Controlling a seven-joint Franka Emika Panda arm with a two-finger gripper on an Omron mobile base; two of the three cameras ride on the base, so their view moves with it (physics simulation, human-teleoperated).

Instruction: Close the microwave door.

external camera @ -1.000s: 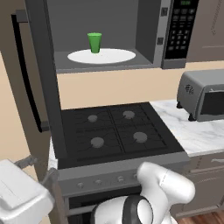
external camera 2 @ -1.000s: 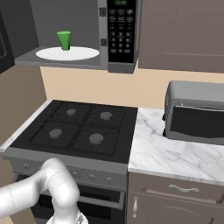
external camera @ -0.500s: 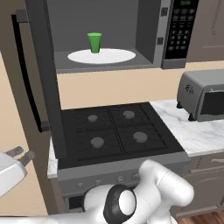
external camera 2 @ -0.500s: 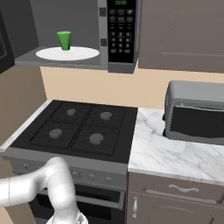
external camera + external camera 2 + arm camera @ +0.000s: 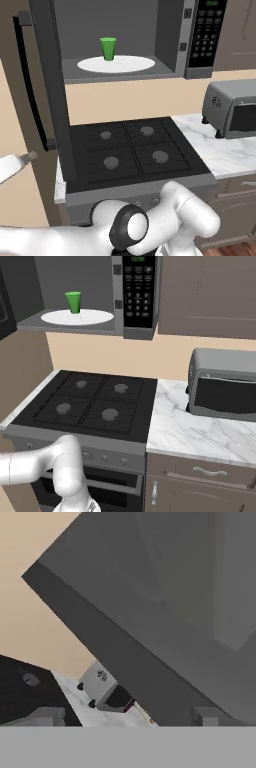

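Microwave door (image 5: 50, 95): swung fully open, standing edge-on at the left side of the cavity and projecting out over the left edge of the stove; its lower corner reaches down near the cooktop level in the left base view.
Door handle (image 5: 31, 85): long thin black bar on the outward face, running vertically, well away from the hinge side.
Door, hand view (image 5: 165, 612): large dark grey panel crossing the frame on a diagonal, close ahead of the camera.
Gripper (image 5: 27, 156): at the far left of the left base view, just beside the door's outer face and below the handle's lower end; apart from the door as far as can be judged.
Jaw state: cannot tell; the fingertips are too small and cropped to read the gap.
Cavity contents: green cup (image 5: 108, 48) upright on the white turntable plate (image 5: 116, 64), set well inside, clear of the door's sweep.
Handling estimate: rigid hinged panel, likely light and free-swinging; the tinted window is the weaker area.
Contact point: judged best on the outer face near the handle side, far from the hinge, for most leverage; a flat push suffices, no grasp needed.
Risk: fingers slipping off the smooth panel, or catching on the bar handle.
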